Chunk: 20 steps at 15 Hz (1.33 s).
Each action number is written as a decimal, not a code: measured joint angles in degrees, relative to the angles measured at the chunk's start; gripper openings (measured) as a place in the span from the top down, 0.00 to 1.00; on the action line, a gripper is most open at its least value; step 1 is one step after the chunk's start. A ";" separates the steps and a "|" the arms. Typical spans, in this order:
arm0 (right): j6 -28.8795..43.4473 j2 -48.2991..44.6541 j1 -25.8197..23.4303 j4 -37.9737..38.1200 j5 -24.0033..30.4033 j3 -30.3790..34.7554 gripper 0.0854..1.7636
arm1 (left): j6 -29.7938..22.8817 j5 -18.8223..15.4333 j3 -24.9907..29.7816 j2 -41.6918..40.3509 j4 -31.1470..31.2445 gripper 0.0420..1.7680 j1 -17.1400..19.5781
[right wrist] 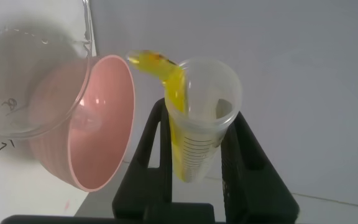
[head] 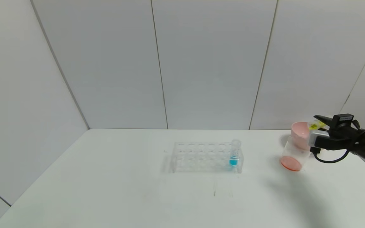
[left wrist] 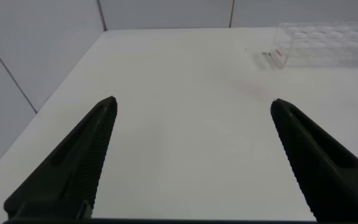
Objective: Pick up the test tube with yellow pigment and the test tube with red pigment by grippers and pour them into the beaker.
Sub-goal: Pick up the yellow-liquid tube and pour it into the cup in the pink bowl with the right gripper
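My right gripper (head: pixel 319 124) at the table's far right is shut on the test tube with yellow pigment (head: pixel 315 125), tipped nearly flat with its mouth toward the pink bowl. In the right wrist view the tube (right wrist: pixel 194 143) sits between the black fingers (right wrist: pixel 151 149) and yellow liquid runs out over its lip. The beaker (head: pixel 293 155) stands just in front of the bowl, with red liquid in its bottom; it also shows in the right wrist view (right wrist: pixel 23 81). The test tube with red pigment is out of view. My left gripper (left wrist: pixel 194 106) is open and empty over the table's left side.
A pink bowl (head: pixel 299 133) sits behind the beaker, touching or overlapping it, and shows in the right wrist view (right wrist: pixel 98 137). A clear tube rack (head: pixel 201 156) stands mid-table with a blue-liquid tube (head: pixel 234 153) at its right end. Grey walls close off the back and the left.
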 joint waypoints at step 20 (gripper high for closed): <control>-6.46 -0.06 0.30 0.04 -4.79 0.05 0.75 | 0.00 0.00 0.00 0.00 0.00 0.00 0.00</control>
